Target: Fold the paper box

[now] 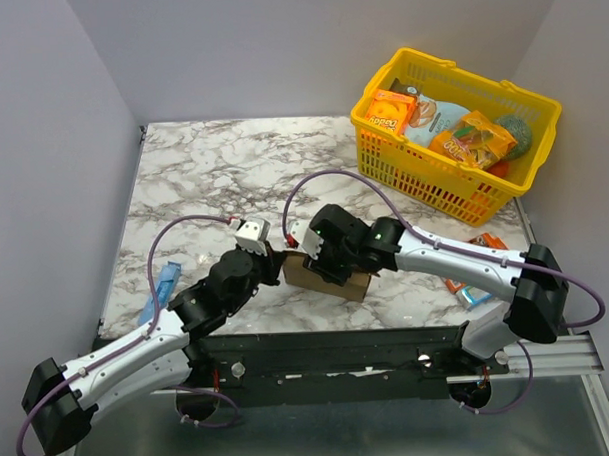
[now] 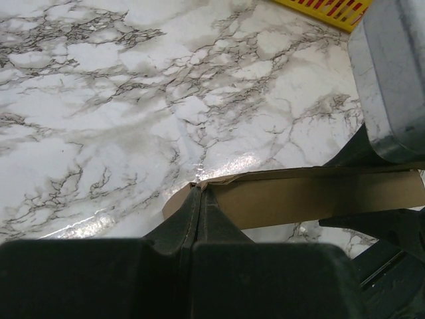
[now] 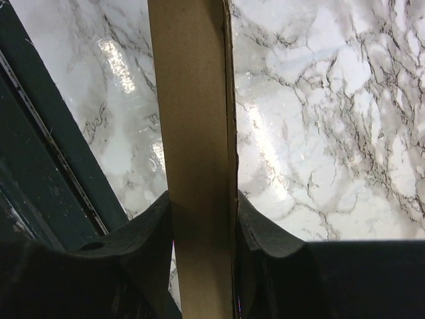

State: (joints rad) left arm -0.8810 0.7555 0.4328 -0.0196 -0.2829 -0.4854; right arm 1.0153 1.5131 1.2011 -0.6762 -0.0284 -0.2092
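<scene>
Two units, lower centre: left gripper closed, tips against paper box edge; right gripper part open across its panel.

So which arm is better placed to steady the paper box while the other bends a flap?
Probably the right: the right gripper straddles the paper box with a finger on each side, while the left gripper pinches only a thin edge.
</scene>
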